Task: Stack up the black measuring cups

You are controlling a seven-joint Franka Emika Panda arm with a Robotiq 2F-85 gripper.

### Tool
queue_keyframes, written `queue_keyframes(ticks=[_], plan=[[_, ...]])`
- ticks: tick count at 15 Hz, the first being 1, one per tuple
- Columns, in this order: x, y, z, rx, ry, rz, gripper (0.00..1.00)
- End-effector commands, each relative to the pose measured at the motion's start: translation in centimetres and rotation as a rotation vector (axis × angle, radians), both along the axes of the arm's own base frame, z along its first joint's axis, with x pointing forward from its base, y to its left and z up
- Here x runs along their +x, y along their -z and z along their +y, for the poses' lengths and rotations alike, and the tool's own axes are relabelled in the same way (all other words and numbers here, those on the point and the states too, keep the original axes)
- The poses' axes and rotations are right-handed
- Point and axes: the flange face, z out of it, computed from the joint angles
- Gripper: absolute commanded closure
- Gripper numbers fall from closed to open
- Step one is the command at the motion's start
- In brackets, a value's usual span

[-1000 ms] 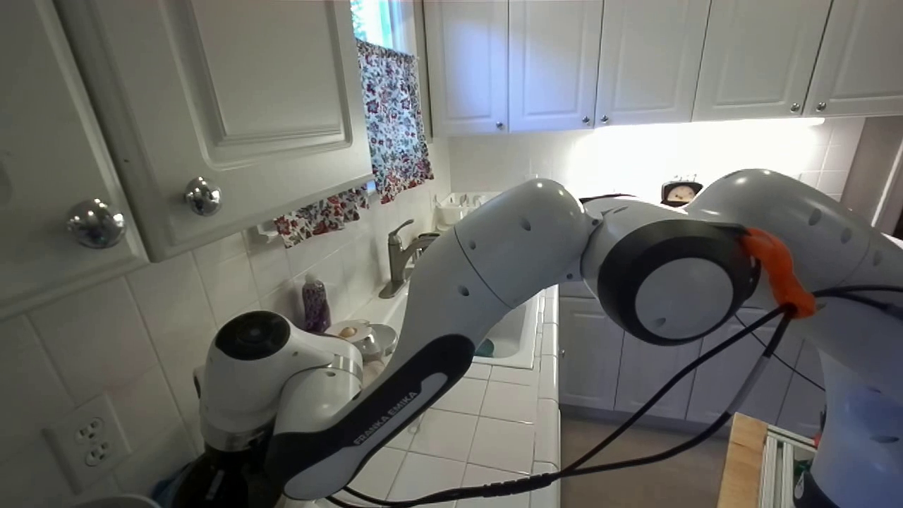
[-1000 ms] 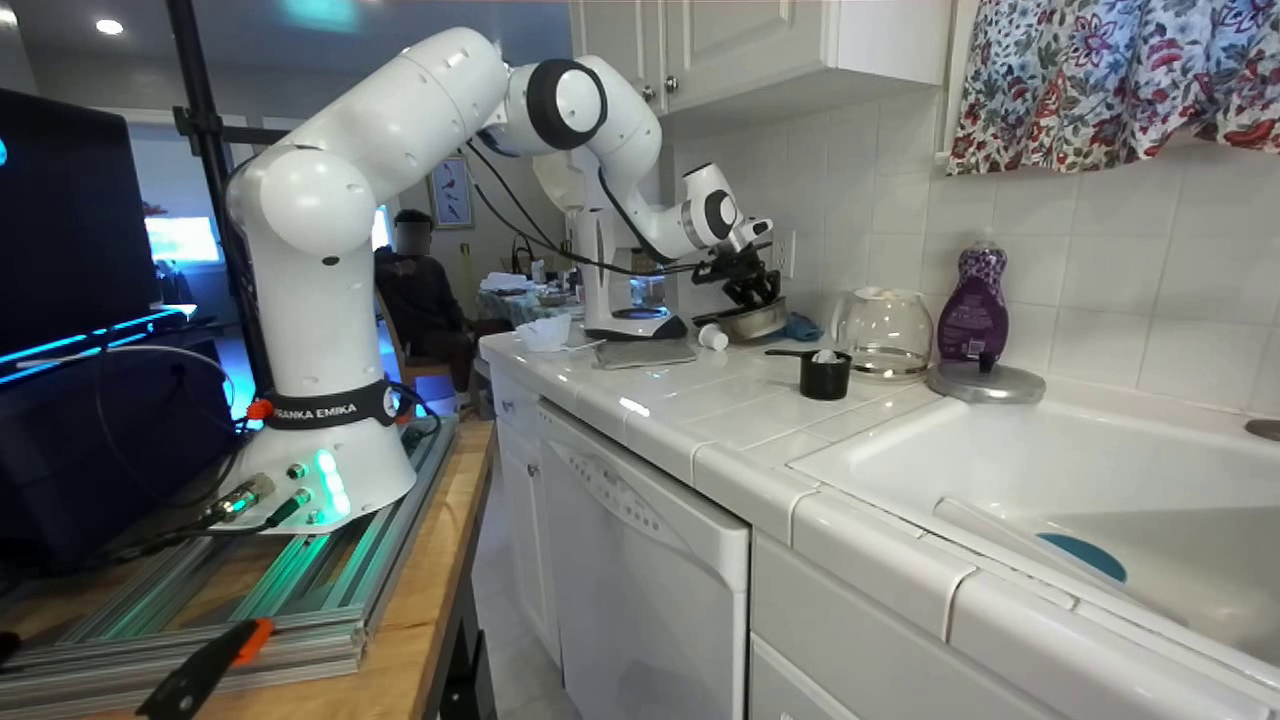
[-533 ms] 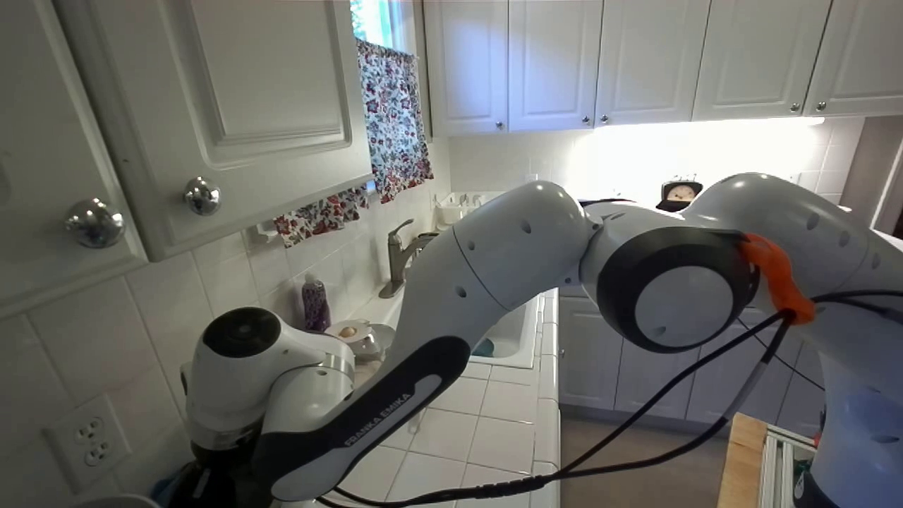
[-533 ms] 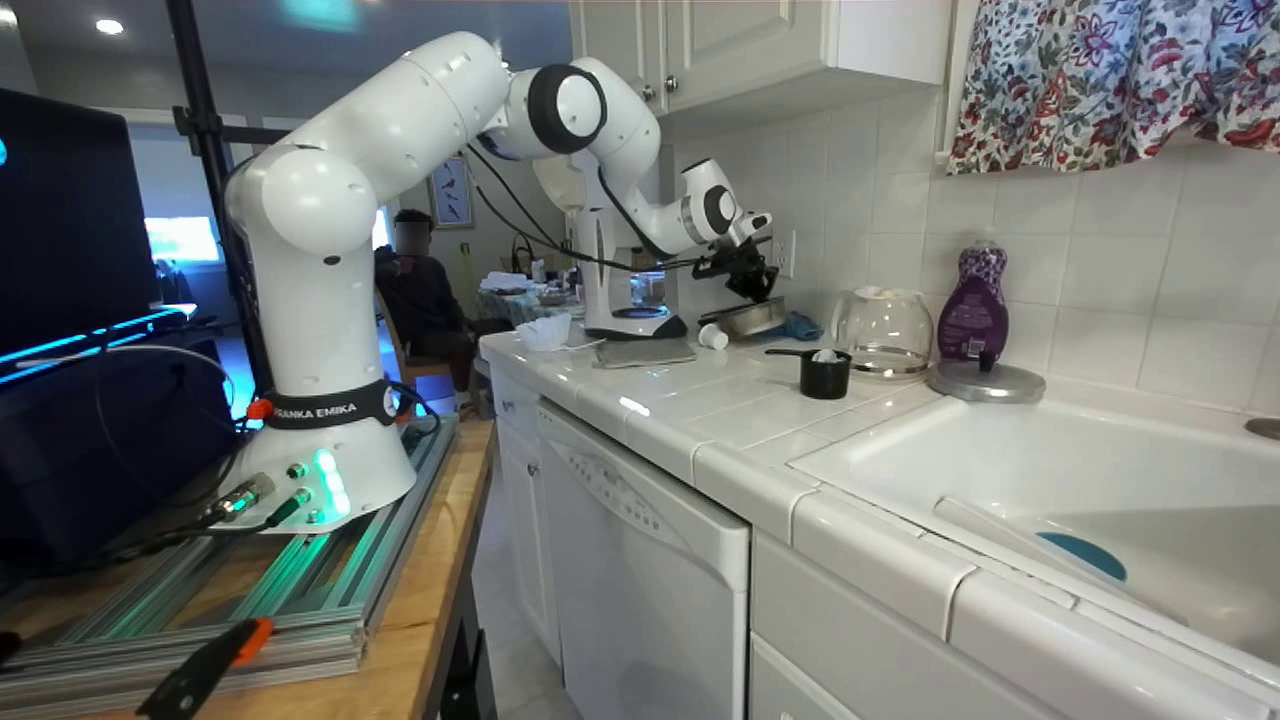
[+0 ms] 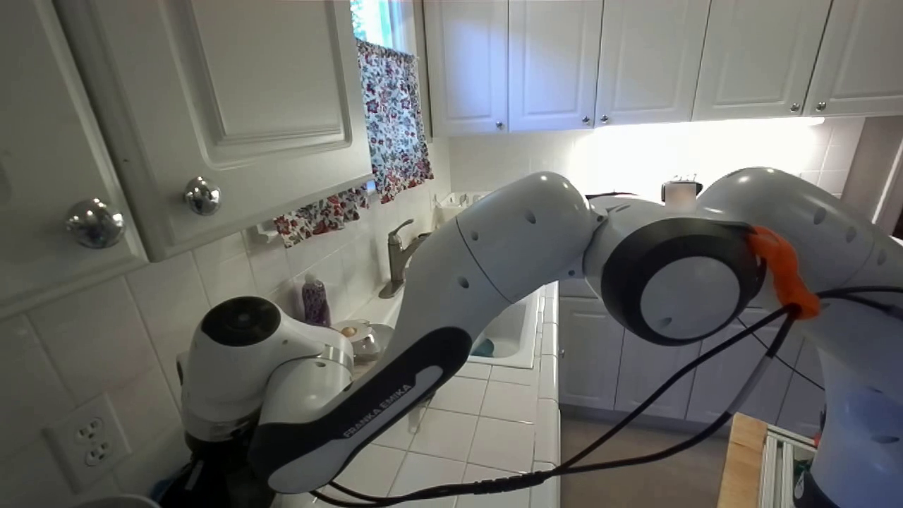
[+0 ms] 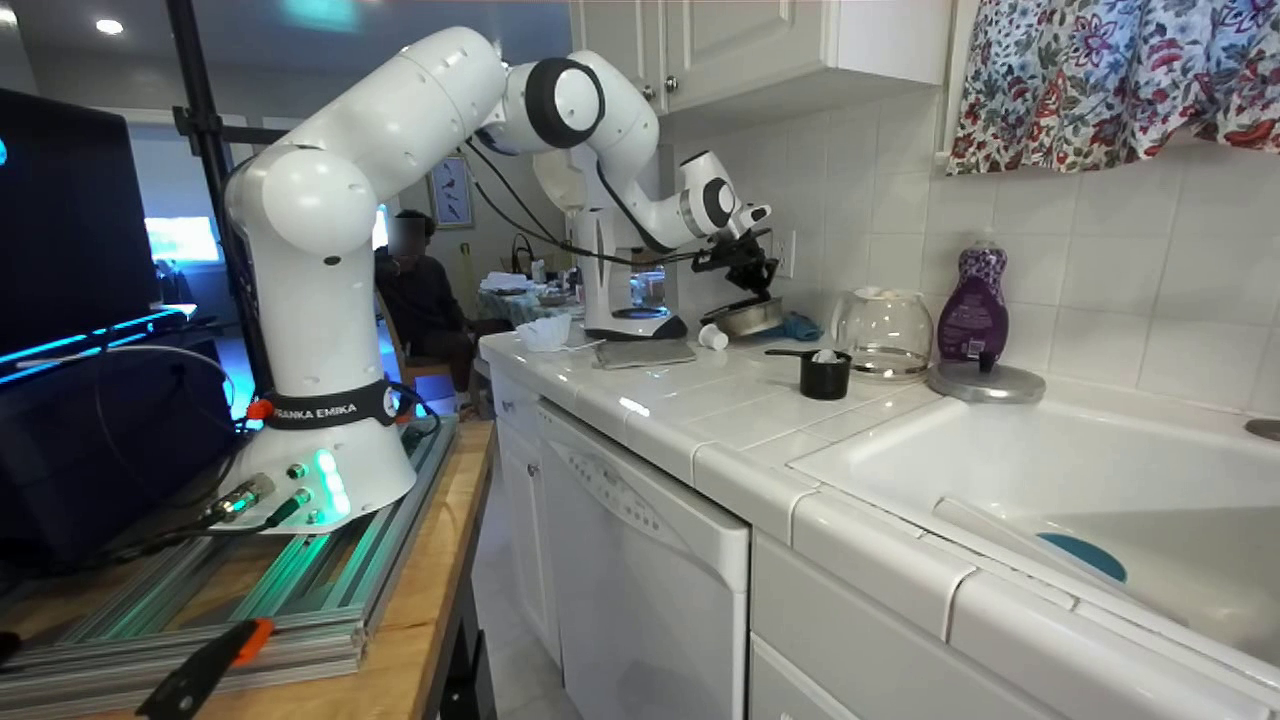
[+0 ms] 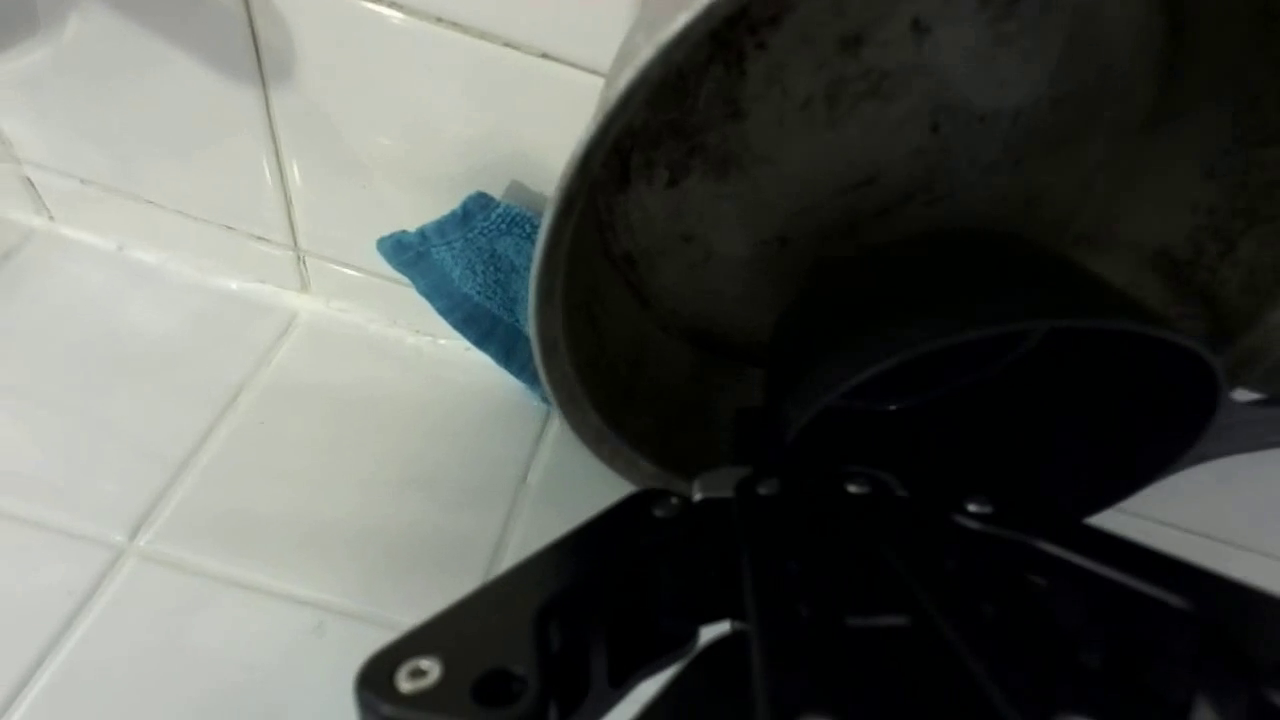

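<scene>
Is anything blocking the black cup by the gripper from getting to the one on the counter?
Maybe the metal pan: in the wrist view, the black cup at the gripper overlaps it, so the pan's rim might get bumped. Something white at the mouth of the counter cup could also stop stacking.

Pan [image 6: 752, 322]: raised wall just under the gripper [image 6: 760, 290]; a dark cup [image 7: 1010, 400], seen from the wrist, takes up room over its bottom.
Beside the pan: small white cylinder [image 6: 713, 337] just near-left, blue cloth [image 6: 803, 327] just right, tiled wall [image 6: 845, 205] close on the far side.
Counter [image 6: 690, 395]: open tile along the near edge and between pan and handled cup [image 6: 824, 380].
Handled cup: reachable from above and the near side; handle juts left, glass carafe [image 6: 882, 335] close at far right.
Sink rim [image 6: 850, 455]: lid [image 6: 985, 385] and soap bottle [image 6: 972, 315] crowd its far left corner.
Upper cabinet [image 6: 750, 45]: overhangs the far strip, open air below.
</scene>
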Motion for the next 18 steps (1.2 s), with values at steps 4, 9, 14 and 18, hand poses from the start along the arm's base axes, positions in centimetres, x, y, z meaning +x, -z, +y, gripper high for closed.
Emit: queue_keyframes(ticks=[4,9,14,18], plan=[[-1.6,-2.8,-2.0,0.144,0.021,0.048,0.99],[-3.2,-4.4,-5.8,0.233,0.101,0.037,0.99],[-6.4,-6.6,-9.9,0.348,0.218,0.001,0.99],[-9.7,-7.8,-13.9,0.423,0.377,0.003,0.99]])
